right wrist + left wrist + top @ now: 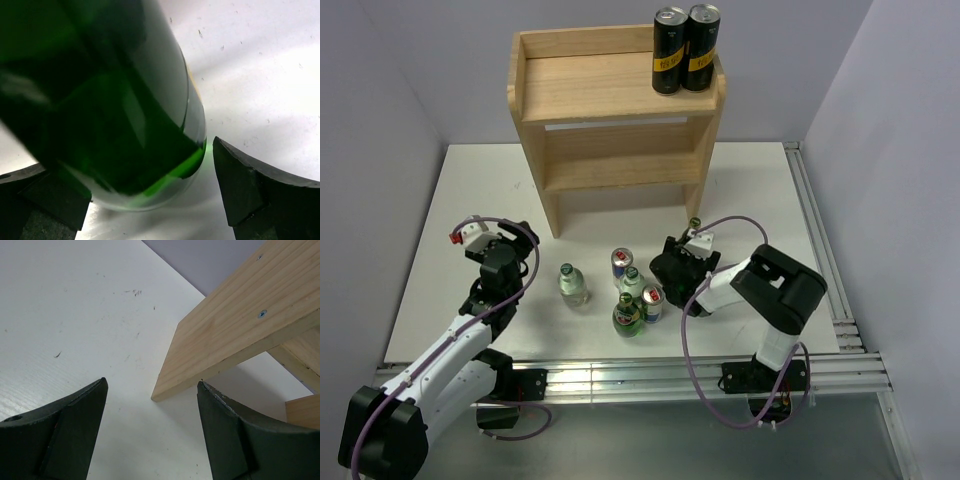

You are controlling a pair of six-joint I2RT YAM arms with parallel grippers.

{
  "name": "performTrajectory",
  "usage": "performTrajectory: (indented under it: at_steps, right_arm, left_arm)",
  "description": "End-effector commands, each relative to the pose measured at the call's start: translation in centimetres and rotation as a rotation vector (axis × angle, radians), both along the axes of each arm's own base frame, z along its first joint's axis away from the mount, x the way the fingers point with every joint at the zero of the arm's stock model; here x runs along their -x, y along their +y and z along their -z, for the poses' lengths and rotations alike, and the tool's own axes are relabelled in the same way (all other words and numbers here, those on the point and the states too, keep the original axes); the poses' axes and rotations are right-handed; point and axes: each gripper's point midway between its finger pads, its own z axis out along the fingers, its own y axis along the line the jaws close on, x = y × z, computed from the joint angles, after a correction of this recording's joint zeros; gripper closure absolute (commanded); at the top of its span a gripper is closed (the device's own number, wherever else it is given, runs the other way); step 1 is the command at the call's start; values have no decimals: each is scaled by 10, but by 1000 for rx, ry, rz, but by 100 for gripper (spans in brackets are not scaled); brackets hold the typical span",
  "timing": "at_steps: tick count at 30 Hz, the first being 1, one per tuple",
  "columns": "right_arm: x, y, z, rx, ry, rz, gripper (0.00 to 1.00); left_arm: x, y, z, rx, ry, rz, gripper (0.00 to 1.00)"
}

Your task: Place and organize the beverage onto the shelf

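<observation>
— Overhead?
— A cluster of drinks (632, 285) stands on the table (470, 200), near of the shelf (610, 90). A green bottle (694, 222) pokes up at the right gripper (680, 262).
— Left wrist?
— The left gripper (152, 385) is spread wide and empty, with the shelf's side panel (225, 330) just beyond.
— Right wrist?
— The gripper is parted around the green bottle, with a gap at the right finger (250, 190).

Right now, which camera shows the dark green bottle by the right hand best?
Right wrist: the dark green bottle fills the frame, between the open fingers of the right hand. Top external shows only its cap poking out beyond that hand. Left wrist shows none of it.
</observation>
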Motion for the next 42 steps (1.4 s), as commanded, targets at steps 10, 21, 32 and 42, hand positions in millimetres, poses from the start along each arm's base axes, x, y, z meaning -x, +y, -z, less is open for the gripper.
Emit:
performTrajectory:
  at_steps: [10,21,32,42]
  right_arm:
    - [-28,4,-22,14,-83,19,32]
    - [-24,5,-36,-29,-52,-4,100]
    - [10,8,-130,-69,-140,0,100]
    - [15,15,-249,-137,-275,-92,100]
  left_arm:
    - [-2,1,-10,-1,-41,-8,21]
    - [-1,2,-13,-3,-47,-11,21]
    - [1,3,-20,-8,-59,-11,22]
    - [3,1,-25,-20,-63,9,22]
